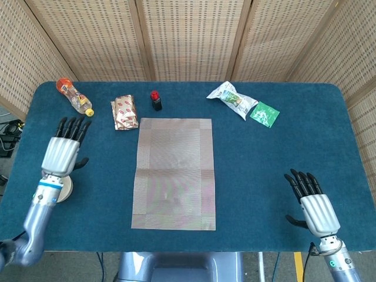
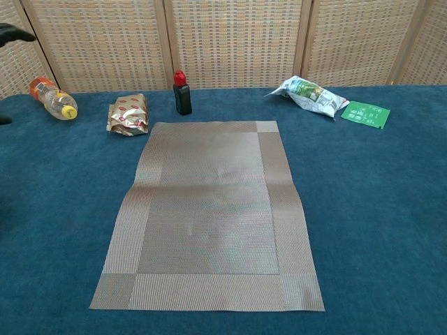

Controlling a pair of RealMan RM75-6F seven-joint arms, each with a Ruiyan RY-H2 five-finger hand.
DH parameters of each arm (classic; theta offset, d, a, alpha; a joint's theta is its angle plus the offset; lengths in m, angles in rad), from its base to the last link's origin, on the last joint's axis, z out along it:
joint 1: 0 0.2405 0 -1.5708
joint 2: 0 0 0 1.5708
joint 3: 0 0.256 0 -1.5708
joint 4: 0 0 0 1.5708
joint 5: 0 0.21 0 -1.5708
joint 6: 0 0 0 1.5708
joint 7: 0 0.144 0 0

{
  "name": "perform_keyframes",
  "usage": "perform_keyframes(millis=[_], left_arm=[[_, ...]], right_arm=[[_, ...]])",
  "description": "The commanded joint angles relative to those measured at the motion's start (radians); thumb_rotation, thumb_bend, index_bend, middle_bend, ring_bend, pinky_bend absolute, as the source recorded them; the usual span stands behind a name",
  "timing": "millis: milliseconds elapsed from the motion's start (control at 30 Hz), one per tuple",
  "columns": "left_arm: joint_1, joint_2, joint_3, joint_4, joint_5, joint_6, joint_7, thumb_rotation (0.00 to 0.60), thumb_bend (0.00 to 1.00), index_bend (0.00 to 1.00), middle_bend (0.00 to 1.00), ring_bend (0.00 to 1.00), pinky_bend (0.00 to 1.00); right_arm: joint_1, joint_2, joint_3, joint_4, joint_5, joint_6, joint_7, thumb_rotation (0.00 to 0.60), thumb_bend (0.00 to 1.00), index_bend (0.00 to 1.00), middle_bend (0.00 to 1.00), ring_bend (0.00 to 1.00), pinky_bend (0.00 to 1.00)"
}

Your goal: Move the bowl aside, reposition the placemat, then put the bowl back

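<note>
Since the placemat (image 1: pixel 173 173) lies flat mid-tabletop and the bowl (image 1: pixel 63 187) sits near the left edge, mostly hidden under the empty, spread-fingered left hand (image 1: pixel 60 154), that hand should grip the rim squarely and lift before carrying it to the mat's centre.

Each silver-backed hand (image 1: pixel 60 151) has black fingers and the left has a blue-ringed wrist.
</note>
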Motion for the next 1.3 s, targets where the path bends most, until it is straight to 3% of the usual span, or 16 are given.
perform_keyframes(millis=[33, 167, 467, 567, 867, 1100, 1300], left_arm=[[0.104, 0.072, 0.09, -0.062, 0.063, 0.088, -0.035, 0.6, 0.18, 0.0, 0.0, 0.0, 0.0], [0.179, 0.11, 0.15, -0.082, 0.103, 0.146, -0.076, 0.6, 0.18, 0.0, 0.0, 0.0, 0.0], [0.303, 0.119, 0.221, -0.058, 0.17, 0.263, -0.124, 0.6, 0.18, 0.0, 0.0, 0.0, 0.0], [0.323, 0.124, 0.223, -0.047, 0.184, 0.286, -0.152, 0.6, 0.18, 0.0, 0.0, 0.0, 0.0], [0.331, 0.126, 0.203, -0.02, 0.174, 0.258, -0.208, 0.6, 0.18, 0.0, 0.0, 0.0, 0.0], [0.336, 0.127, 0.192, -0.012, 0.18, 0.245, -0.224, 0.6, 0.18, 0.0, 0.0, 0.0, 0.0], [0.339, 0.125, 0.182, -0.007, 0.177, 0.236, -0.233, 0.6, 0.18, 0.0, 0.0, 0.0, 0.0]], right_arm=[[0.004, -0.009, -0.006, 0.008, -0.012, -0.003, -0.007, 0.6, 0.07, 0.0, 0.0, 0.0, 0.0], [0.012, -0.025, -0.018, 0.032, -0.048, -0.001, -0.005, 0.6, 0.04, 0.0, 0.0, 0.0, 0.0], [0.025, -0.092, -0.046, 0.069, -0.157, 0.038, -0.007, 0.6, 0.0, 0.0, 0.0, 0.0, 0.0], [0.064, -0.148, -0.064, 0.045, -0.199, -0.029, -0.055, 0.6, 0.0, 0.0, 0.0, 0.0, 0.0], [0.116, -0.306, -0.07, 0.04, -0.179, -0.161, -0.138, 0.6, 0.0, 0.0, 0.0, 0.0, 0.0], [0.137, -0.425, -0.05, 0.091, -0.132, -0.208, -0.177, 0.6, 0.0, 0.0, 0.0, 0.0, 0.0], [0.144, -0.47, -0.044, 0.118, -0.096, -0.229, -0.185, 0.6, 0.0, 0.0, 0.0, 0.0, 0.0]])
